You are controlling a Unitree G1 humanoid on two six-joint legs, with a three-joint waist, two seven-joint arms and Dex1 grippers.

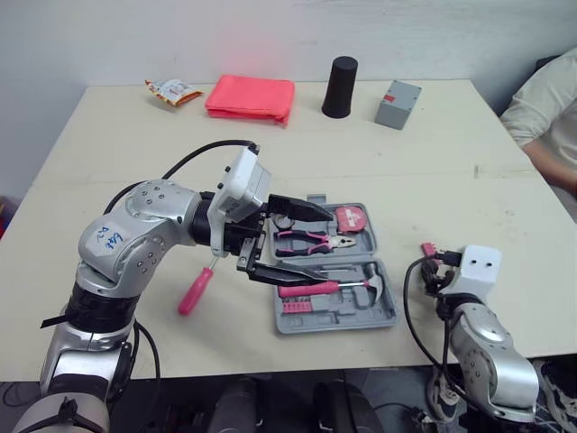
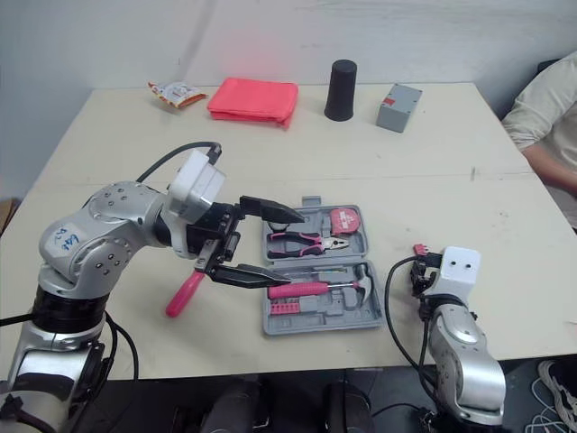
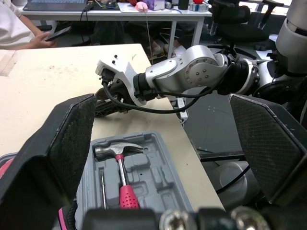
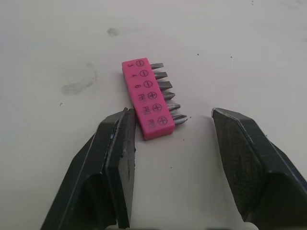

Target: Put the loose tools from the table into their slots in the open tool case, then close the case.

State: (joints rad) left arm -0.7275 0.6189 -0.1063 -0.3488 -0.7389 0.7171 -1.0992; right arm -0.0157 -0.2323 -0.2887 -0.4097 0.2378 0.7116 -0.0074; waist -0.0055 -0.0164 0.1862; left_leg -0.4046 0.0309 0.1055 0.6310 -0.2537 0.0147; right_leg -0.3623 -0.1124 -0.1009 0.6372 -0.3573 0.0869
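Tool case (image 1: 341, 319) lies open on the near middle of the desk (image 1: 424, 162). Its near half holds a hammer (image 1: 335, 287), its far half pliers (image 1: 311, 242) and a round pink tape measure (image 1: 351, 219). The left end effector (image 1: 320, 246) hovers over the case, spread wide and holding nothing. A pink-handled screwdriver (image 1: 195, 290) lies loose on the desk just left of the case, under that arm. Right of the case, a small pink bit holder (image 1: 427, 248) lies at the tip of the right arm (image 1: 478, 334). Along the far edge sit a snack packet (image 1: 173, 90), a folded pink cloth (image 1: 251, 96), a black cup (image 1: 340, 87) and a grey box (image 1: 398, 104). A person's sleeve (image 1: 541, 108) shows far right.

From the left wrist, the wide-set fingers (image 3: 72, 139) frame the hammer head seated in its slot.

From the right wrist, the right end effector (image 4: 171, 115) is apart, straddling the near end of the bit holder. One pad sits just beside its corner; contact cannot be told.
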